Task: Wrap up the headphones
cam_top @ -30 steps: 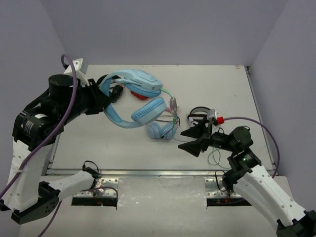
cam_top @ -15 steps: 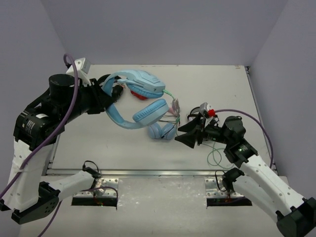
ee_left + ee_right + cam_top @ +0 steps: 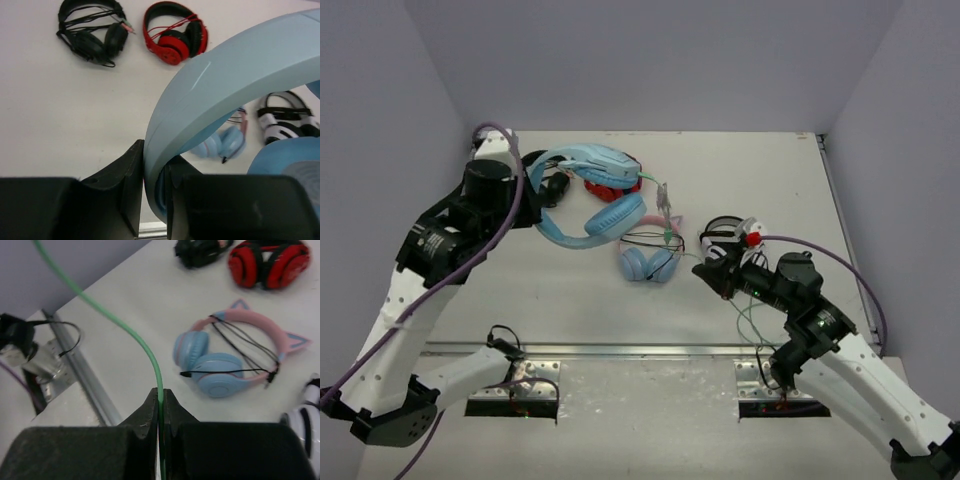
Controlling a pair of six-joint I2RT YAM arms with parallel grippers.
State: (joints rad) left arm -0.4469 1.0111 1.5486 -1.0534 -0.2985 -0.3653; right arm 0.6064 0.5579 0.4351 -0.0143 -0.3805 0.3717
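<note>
**Top view.** A white table (image 3: 760, 180) is enclosed by pale lilac walls (image 3: 650, 60), with two arms mounted at the near edge. The headphones (image 3: 612, 216) are large and plain light blue, with a wide padded headband (image 3: 556, 232). They are held up over the far-left part of the table. The left jaws are clamped on the headband. A red set (image 3: 608, 185) is partly hidden beneath them. A pink-and-blue cat-ear set (image 3: 648, 263) lies near the centre. A white-and-black set (image 3: 720, 237) lies just beside the right jaws. A thin light-green cable (image 3: 660, 190) is seen leaving the headphones toward the right arm.

**Left wrist view.** The headband passes between the two jaws and is gripped from both sides. One blue ear cup (image 3: 290, 170) is noted at lower right. Five sets in all are counted here. The held one is the first. A black set (image 3: 92, 30) and the red set lie side by side on the table, and the cat-ear and white-and-black sets are seen past the band.

**Right wrist view.** The right jaws are pressed together, pinching the green cable, which arcs away to the upper left. The cat-ear set is seen with a thin dark cord lying across it. The red and black sets are at the top edge. The white-and-black set is cropped at lower right. One metal rail (image 3: 85, 380) is noted along the table edge.
</note>
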